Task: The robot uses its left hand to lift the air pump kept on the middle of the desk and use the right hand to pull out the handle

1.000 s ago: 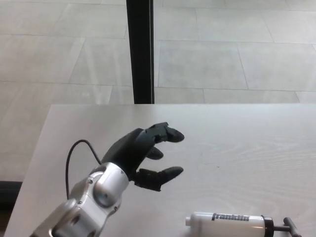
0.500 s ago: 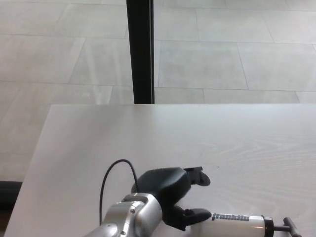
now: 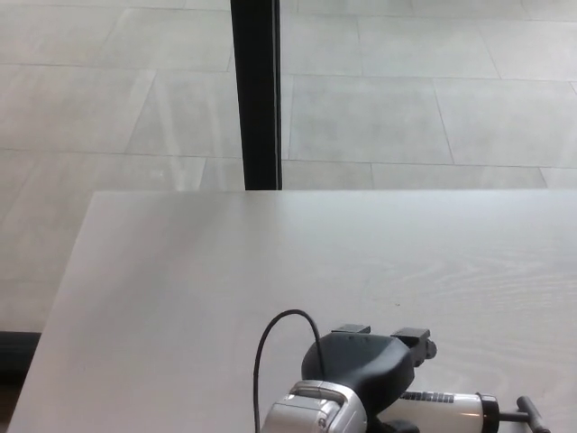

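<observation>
The air pump (image 3: 448, 407) lies on its side at the bottom edge of the head view. It has a white barrel with black lettering, a black collar and a black T-handle (image 3: 529, 415) pointing right. My left hand (image 3: 365, 363), black with a silver wrist, is directly over the barrel's left end and hides that part. Whether it grips the barrel is not visible. A thin black cable (image 3: 270, 347) loops up from the wrist. My right hand is out of the picture.
The pale wooden desk (image 3: 225, 271) reaches to a far edge at mid-picture and a left edge on the left. Beyond it are a tiled floor and a dark vertical post (image 3: 256, 90).
My left hand has dropped from the middle of the desk and moved right, from beside the pump's left end to on top of it. The pump has not moved.
</observation>
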Robot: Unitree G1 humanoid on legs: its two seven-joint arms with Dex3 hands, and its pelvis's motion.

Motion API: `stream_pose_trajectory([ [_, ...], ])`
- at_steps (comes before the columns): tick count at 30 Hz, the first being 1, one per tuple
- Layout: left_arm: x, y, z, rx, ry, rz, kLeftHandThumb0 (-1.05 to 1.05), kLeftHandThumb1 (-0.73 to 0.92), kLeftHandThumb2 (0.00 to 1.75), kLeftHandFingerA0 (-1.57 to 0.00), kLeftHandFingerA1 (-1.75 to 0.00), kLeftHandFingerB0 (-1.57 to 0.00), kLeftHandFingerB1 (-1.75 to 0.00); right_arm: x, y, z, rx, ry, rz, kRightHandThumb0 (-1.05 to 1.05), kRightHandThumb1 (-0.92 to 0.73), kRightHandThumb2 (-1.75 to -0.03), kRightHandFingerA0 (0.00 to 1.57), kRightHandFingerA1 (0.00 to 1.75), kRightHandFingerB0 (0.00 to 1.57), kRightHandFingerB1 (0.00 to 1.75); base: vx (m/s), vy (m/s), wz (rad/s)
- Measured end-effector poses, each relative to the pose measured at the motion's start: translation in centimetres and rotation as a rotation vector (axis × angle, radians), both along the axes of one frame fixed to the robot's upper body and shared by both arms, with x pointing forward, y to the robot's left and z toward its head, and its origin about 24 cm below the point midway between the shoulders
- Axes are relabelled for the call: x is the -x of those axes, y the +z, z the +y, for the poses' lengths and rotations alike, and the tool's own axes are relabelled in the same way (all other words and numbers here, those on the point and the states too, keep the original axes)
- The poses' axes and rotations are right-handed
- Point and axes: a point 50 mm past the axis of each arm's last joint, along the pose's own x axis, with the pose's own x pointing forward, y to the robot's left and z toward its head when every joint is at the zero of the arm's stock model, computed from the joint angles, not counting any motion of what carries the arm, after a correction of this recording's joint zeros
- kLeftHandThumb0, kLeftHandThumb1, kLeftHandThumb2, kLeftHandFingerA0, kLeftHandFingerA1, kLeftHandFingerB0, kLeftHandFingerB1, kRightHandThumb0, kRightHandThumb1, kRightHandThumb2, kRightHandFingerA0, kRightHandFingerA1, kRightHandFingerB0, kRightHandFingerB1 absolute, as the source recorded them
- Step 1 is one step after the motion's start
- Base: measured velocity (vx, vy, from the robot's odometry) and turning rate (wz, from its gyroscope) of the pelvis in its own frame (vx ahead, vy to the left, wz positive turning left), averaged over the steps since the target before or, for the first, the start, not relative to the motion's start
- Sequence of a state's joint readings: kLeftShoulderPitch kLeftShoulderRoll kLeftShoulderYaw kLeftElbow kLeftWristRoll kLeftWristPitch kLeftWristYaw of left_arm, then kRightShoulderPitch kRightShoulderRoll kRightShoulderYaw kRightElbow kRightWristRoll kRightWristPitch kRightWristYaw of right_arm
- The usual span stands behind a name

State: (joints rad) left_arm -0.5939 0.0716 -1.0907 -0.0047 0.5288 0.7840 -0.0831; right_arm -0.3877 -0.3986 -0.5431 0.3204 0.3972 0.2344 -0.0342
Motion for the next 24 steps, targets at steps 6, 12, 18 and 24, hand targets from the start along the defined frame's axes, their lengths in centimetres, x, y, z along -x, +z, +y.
stream_pose_trajectory([
  [6,-0.2,0.1,-0.2,-0.120,0.004,-0.074,-0.85,0.85,0.66,-0.09,-0.56,-0.22,-0.46,-0.2,-0.1,0.2,-0.002,0.007,0.010,-0.59,-0.87,-0.66,0.68,0.71,0.45,0.41,0.00,0.000,0.00],
  [12,-0.2,-0.3,0.2,-0.212,0.017,-0.133,-0.81,0.79,0.64,-0.07,-0.55,-0.18,-0.43,-0.4,0.2,0.3,-0.004,0.012,0.007,-0.61,-0.87,-0.66,0.67,0.71,0.46,0.41,0.00,0.000,0.00],
  [18,-0.5,-1.2,0.9,-0.316,0.059,-0.187,-0.40,0.46,1.06,-0.05,-0.56,0.00,-0.50,-0.6,0.5,0.3,0.002,0.006,0.015,-0.58,-0.87,-0.66,0.64,0.73,0.44,0.42,0.00,0.000,0.00],
  [24,-0.5,-1.8,0.6,-0.378,0.093,-0.211,-0.39,0.45,1.06,-0.06,-0.56,0.00,-0.50,-0.8,1.5,-0.1,0.026,-0.004,0.009,-0.58,-0.86,-0.65,0.65,0.74,0.44,0.42,0.00,0.000,0.00],
])
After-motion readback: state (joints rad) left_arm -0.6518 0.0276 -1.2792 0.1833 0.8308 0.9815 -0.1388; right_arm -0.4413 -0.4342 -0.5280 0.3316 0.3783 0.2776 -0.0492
